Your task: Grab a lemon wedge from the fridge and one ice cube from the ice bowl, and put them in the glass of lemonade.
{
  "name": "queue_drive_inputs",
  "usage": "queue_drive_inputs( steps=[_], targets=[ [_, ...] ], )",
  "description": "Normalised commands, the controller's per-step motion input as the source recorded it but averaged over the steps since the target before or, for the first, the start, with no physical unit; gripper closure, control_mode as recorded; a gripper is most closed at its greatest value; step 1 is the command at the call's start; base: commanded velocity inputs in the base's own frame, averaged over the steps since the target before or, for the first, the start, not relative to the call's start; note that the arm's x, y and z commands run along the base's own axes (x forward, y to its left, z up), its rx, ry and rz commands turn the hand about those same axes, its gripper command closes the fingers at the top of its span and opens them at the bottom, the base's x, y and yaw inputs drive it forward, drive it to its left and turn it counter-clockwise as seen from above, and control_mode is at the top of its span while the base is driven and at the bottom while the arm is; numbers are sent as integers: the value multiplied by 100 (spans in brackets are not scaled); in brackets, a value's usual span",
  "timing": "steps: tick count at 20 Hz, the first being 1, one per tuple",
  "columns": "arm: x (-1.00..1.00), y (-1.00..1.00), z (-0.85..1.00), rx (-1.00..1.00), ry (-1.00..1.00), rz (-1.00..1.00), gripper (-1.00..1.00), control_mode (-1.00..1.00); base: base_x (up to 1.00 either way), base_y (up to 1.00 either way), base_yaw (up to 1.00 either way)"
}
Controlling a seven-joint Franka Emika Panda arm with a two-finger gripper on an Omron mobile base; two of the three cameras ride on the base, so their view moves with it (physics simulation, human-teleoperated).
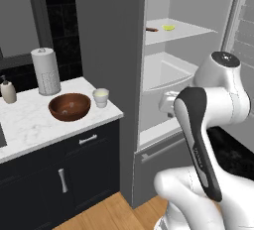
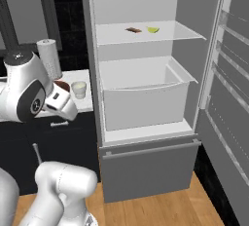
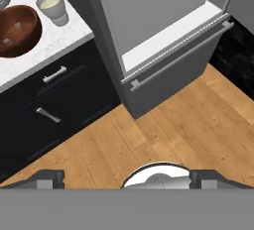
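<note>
The round, reddish-brown wooden ice bowl [image 1: 70, 106] sits on the white marble counter [image 1: 30, 125], far to the left of the gripper [image 3: 127, 179]. The small pale glass of lemonade [image 1: 101, 96] stands just beside the bowl, on its right. The gripper is wide open and holds nothing. It points down at the wooden floor [image 3: 149, 135], low in front of the tall dark grey fridge [image 2: 146, 161], whose door is open. The tiny yellow-green lemon wedge [image 2: 153, 29] lies on the white top shelf [image 2: 160, 35], high above the gripper, next to a thin reddish-brown stick [image 2: 133, 30]. The arm could bump the shelf on its way up. The wedge is small, so the fingers could push it back or pinch the stick.
</note>
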Motion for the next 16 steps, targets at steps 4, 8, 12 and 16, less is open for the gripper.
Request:
queue_drive_inputs(
  steps=[4, 8, 12, 16],
  targets=[
    [0, -20, -19, 0, 0, 0, -100, -100, 0, 0, 0],
    [0, 0, 0, 0, 0, 0, -100, 100, 33, -67, 13],
    [0, 0, 0, 0, 0, 0, -100, 100, 44, -91, 32],
    [0, 0, 0, 0, 0, 0, -100, 100, 53, -67, 32]
  ],
)
